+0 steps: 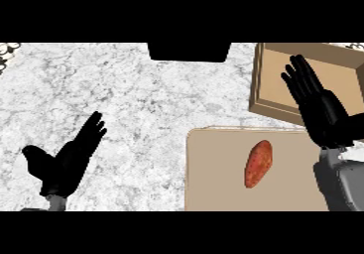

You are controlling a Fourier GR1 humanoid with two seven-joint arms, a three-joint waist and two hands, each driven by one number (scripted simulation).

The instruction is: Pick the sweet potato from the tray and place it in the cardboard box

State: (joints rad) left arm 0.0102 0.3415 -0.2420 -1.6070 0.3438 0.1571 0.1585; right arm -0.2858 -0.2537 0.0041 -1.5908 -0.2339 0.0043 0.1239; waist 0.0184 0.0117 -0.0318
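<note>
Head view shows no readable writing or labels on anything; the sweet potato (258, 163) is a reddish-orange, tapered, elongated root lying nearly upright in the frame on the flat tan tray (213, 173) at lower right, touched by neither hand. Just above the tray, at upper right, sits the open cardboard box (267, 94), and the right hand (316, 106) hangs over it with fingers straight and close together, holding nothing. At lower left the left hand (67, 161) rests open, fingers straight and thumb spread, above the white-grey marbled counter (141, 99), with a black object (189, 51) at the top centre edge.
</note>
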